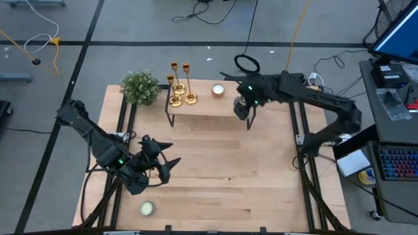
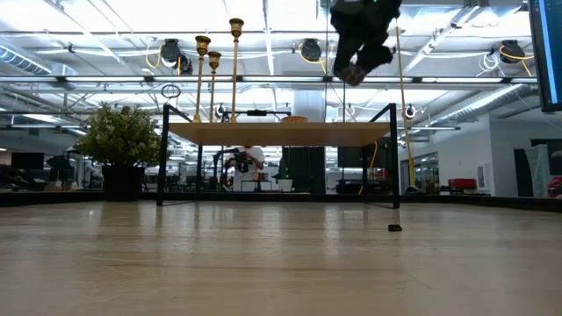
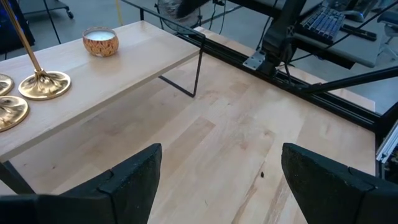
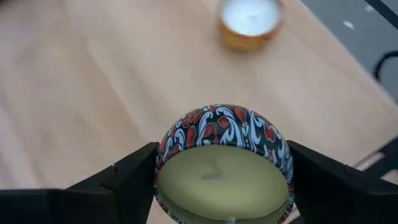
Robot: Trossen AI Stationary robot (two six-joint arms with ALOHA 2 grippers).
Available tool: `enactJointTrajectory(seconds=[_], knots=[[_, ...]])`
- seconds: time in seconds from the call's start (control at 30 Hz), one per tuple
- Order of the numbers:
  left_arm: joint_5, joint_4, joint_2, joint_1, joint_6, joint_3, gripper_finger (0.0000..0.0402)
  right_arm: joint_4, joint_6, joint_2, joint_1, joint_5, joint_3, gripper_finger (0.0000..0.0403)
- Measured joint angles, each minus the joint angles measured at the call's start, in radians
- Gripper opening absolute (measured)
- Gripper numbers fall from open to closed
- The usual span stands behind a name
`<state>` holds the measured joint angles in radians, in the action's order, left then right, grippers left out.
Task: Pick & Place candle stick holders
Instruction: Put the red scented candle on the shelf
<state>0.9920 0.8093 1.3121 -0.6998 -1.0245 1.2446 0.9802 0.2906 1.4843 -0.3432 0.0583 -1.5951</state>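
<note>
Three gold candle stick holders (image 1: 179, 85) stand upright on their round bases on the left part of a small raised wooden shelf (image 1: 202, 108). They also show in the low view (image 2: 215, 79) and, by their bases, in the left wrist view (image 3: 42, 84). My right gripper (image 1: 243, 109) hangs above the shelf's right end, shut on a round patterned candle tin (image 4: 224, 168) with yellowish wax. My left gripper (image 1: 166, 158) is open and empty (image 3: 221, 180) over the table's near left part, pointing toward the shelf. My right gripper pinches the patterned candle tin between its two fingers, one on each opposite side of the round wall (image 4: 166, 149). The fingers come from above, slanting down. The tin is lifted clear above the shelf, its wax top facing the wrist camera.
A white candle in a gold cup (image 1: 218, 90) sits on the shelf beside the right gripper, also in the right wrist view (image 4: 250, 22). A green bushy plant (image 1: 140, 87) stands left of the shelf. Another candle (image 1: 146, 208) lies near the table's front edge. Bare wood lies between the shelf and the front.
</note>
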Motion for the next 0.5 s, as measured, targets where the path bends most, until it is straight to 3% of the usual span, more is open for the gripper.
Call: enactJointTrajectory(seconds=[0.2, 0.5], knots=[[0.000, 0.000, 0.000, 0.000, 0.002, 0.000, 0.0326, 0.064, -0.096, 0.124, -0.093, 0.000, -0.108, 0.0292], [0.000, 0.000, 0.000, 0.000, -0.005, 0.000, 0.0326, 0.064, -0.180, 0.226, -0.184, -0.006, -0.152, 0.0292]])
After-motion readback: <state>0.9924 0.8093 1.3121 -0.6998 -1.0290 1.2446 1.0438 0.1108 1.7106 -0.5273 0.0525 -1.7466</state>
